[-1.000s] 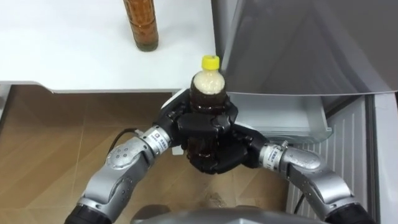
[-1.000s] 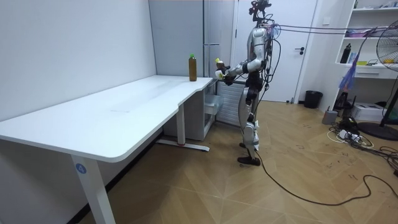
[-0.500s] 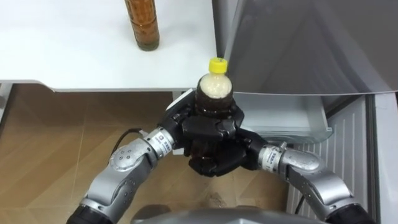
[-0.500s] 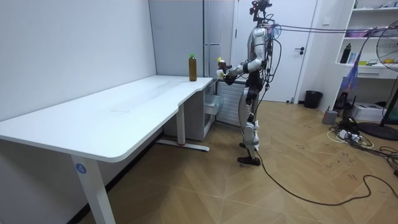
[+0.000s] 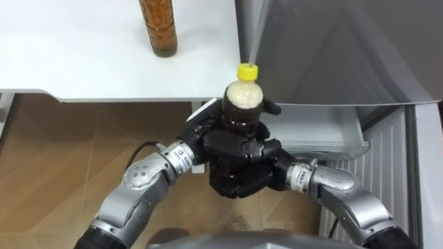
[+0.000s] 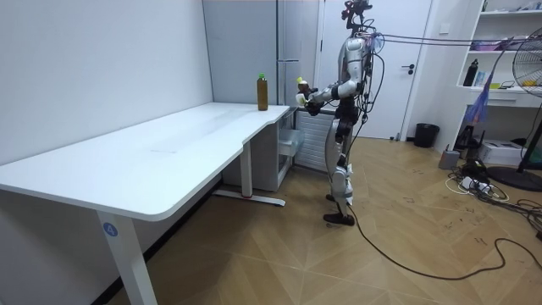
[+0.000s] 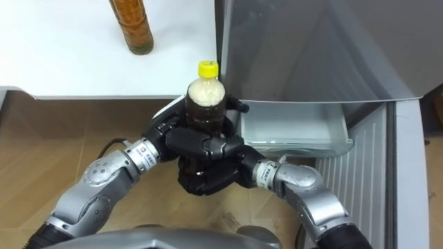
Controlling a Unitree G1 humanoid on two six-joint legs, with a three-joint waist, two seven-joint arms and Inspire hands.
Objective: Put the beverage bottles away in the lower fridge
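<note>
Drink one, yellow-capped bottle (image 5: 242, 104), clasped upright in curled left hand (image 5: 202, 135) and right hand (image 5: 257, 156) before the fridge (image 5: 332, 48), not yet stowed; drink two, brown bottle (image 5: 158, 28), waiting on the desk (image 5: 83, 66).

White desk (image 5: 83, 69) with one bottle (image 5: 158, 29) set on it, above a wooden floor (image 6: 279, 254).
The bottle, filled with brown liquid and capped in green, is stood upright near the desk's far end, close to the edge that faces the grey fridge (image 5: 332, 48); in the eye views its upper part is cut off by the top edge. The desk is carried on white legs (image 6: 248, 182), which are planted on the floor. Across the room, a dark bin (image 6: 426, 135) is set on the floor by the door. A tangle of cables (image 6: 474, 182) and a fan's round base (image 6: 521, 174) are seen on the floor near the room view's right edge.
</note>
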